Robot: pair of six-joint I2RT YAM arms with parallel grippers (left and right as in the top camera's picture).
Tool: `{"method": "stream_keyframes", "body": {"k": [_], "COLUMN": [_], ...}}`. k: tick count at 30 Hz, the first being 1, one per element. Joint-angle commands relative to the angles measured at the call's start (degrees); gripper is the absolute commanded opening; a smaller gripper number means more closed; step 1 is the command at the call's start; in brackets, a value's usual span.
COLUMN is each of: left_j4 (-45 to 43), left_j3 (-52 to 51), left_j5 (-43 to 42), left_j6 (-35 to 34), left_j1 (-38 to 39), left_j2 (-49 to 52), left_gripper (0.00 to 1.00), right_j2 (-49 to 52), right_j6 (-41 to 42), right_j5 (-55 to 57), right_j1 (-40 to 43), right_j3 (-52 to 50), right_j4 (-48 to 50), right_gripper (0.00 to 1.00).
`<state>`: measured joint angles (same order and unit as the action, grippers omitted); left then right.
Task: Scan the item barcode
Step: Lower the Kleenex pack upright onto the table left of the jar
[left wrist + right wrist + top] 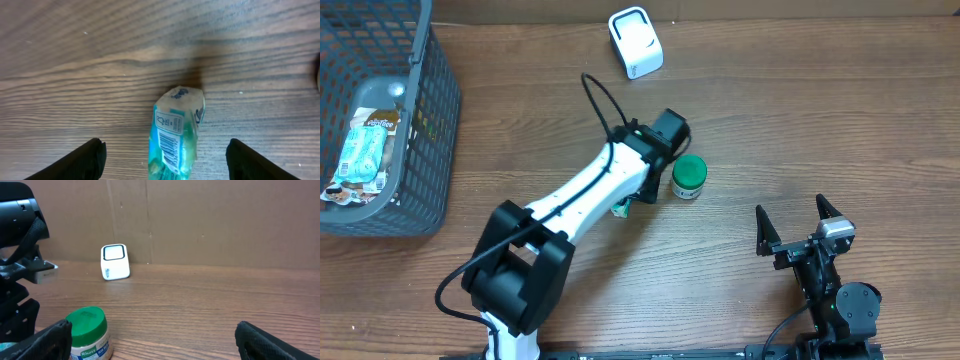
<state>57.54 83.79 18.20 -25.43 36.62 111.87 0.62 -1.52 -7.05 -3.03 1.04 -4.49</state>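
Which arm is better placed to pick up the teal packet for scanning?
Left. Its open gripper straddles the teal packet, barcode showing; the right gripper sits open, far off beyond the green-lidded jar.

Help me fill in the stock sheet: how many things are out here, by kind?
Packets: 2 (table packet, basket packet)
Jars: 1 (green-lidded jar)
Scanners: 1 (white scanner)
Baskets: 1 (grey basket)
Total: 5
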Motion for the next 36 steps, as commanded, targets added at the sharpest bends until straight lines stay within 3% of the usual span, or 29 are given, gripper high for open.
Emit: {"method": "stream_keyframes", "body": {"k": [1,7,12,13,16,17,22,25,36], "left_j4": [0.28,-1.49,-5.92,-6.75,-8.28,-8.44,-9.22,-9.66,-11.30], "left_j3": [0.26,-3.15,-7.54,-8.24,-9.38,-9.49,-9.49,-9.49,-9.49], "left_j5": [-11.54,-13.38,-13.77,-13.75,-13.75,-13.77,-13.79,-13.84,-16.35], "left_j6": [5.05,5.31,5.05,4.72,4.04,3.93,3.96,3.65,1.57], "left_j1": [-2.78,-3.93,-3.82,-3.82,-3.82,-3.82,-3.82,-3.69,-3.50], "left_j2": [-0.57,-0.57,-0.55,-0.55,-0.57,-0.57,-0.55,-0.55,-0.55], "left_gripper": [0.73,0.70,0.61,0.57,0.28,0.26,0.38,0.40,0.31], "right_j2": [-0.46,-0.46,-0.46,-0.46,-0.46,-0.46,-0.46,-0.46,-0.46], "right_j6": [-0.24,-0.26,-0.26,-0.24,-0.24,-0.24,-0.26,-0.26,-0.24], "right_j5": [0.55,0.52,0.52,0.55,0.55,0.55,0.55,0.52,0.55], "right_j1": [0.15,0.15,0.15,0.15,0.15,0.15,0.15,0.15,0.15], "right_j3": [-0.57,-0.57,-0.57,-0.57,-0.57,-0.57,-0.57,-0.57,-0.57], "right_j4": [0.24,0.24,0.24,0.24,0.24,0.22,0.24,0.24,0.24], "right_gripper": [1.00,1.00,1.00,1.00,1.00,1.00,1.00,1.00,1.00]}}
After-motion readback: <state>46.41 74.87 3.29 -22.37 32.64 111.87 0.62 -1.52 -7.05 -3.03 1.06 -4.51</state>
